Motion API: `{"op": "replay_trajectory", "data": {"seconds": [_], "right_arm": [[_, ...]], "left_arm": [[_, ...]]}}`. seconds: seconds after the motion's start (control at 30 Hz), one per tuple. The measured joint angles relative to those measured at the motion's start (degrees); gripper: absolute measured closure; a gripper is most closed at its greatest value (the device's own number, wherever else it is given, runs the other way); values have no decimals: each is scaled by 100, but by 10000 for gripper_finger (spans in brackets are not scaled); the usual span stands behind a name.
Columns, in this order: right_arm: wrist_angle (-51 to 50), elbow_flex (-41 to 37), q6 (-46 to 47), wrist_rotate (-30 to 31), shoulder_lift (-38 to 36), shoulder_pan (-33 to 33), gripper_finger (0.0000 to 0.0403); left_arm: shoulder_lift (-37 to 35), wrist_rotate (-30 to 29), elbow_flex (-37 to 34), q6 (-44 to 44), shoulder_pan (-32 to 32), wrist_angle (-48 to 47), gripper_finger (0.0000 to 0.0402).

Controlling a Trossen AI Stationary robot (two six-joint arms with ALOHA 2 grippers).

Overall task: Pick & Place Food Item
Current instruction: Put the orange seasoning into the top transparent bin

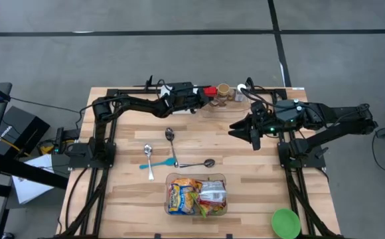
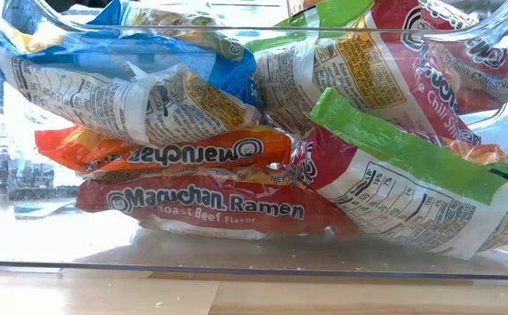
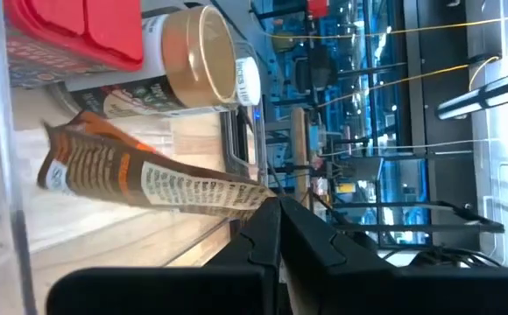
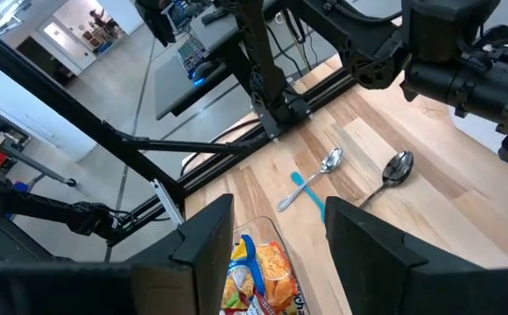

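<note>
Reaching with the left claw (image 1: pixel 209 93) into the clear plastic bin (image 3: pixel 0 175) at the far edge of the wooden bench (image 1: pixel 259 179), fingers (image 3: pixel 267 236) pressed fully together right at the end of a brown crinkly foil snack packet (image 3: pixel 149 179); pinching it or merely touching, cannot tell. Likely handling as light, soft, slippery: taking it by the flat sealed end, gently. Hovering mid-bench, the right claw (image 4: pixel 271 236), half open, holding nothing, well away from the clear tub of ramen packets (image 1: pixel 196 196).
</note>
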Motion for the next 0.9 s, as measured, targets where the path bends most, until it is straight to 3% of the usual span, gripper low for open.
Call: {"op": "replay_trajectory", "data": {"seconds": [0.53, 0.9], "right_arm": [[-23, 0, 1, -1, 1, 0, 228], [-42, 0, 35, -1, -1, 0, 228]], "left_arm": [[0, -150, 0, -125, -33, -271, 398], [-5, -280, 0, -128, -33, -262, 325]]}}
